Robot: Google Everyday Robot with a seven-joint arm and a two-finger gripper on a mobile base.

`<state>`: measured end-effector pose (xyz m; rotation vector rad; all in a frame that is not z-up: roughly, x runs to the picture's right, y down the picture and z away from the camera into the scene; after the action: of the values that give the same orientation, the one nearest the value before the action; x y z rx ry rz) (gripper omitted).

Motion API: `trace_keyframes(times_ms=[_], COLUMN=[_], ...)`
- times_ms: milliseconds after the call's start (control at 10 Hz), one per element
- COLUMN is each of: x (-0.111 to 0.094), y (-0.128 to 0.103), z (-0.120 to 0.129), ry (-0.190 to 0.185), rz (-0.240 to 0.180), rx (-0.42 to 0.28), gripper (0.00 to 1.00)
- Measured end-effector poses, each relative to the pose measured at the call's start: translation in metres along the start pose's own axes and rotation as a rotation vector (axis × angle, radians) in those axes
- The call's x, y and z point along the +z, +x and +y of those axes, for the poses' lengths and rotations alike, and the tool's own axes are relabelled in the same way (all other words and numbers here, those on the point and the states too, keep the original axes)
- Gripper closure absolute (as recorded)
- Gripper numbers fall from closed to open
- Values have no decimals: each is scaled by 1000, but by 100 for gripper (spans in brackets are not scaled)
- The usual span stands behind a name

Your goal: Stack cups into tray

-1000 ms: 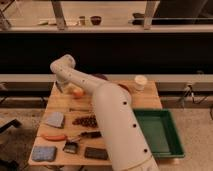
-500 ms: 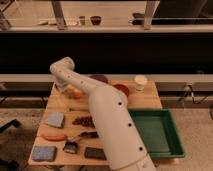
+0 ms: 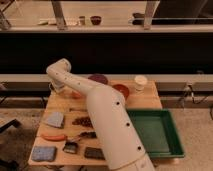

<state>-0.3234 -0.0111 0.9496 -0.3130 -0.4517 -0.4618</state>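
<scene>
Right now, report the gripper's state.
Gripper: at the table's far left corner, behind the arm; shut, and whether it holds anything cannot be told.

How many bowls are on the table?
2: purple bowl at the back, red bowl right of it. The arm may hide more; the gripper is back left.

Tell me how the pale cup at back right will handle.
The cup looks small, so probably light. It stands upright, about as tall as wide, so a sideways push may tip it. The claw is shut at the back left of the table.
</scene>
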Motion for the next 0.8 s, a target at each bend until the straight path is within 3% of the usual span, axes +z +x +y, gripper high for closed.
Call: trace_keyframes(times_ms=[200, 400, 600, 800], x=[-27, -80, -130, -164], y=[5, 10, 37, 64], z=[-7, -14, -6, 17], ry=[28, 31, 41, 48], rz=[2, -8, 3, 11], rx=[26, 79, 141, 201], gripper=[100, 100, 100, 100])
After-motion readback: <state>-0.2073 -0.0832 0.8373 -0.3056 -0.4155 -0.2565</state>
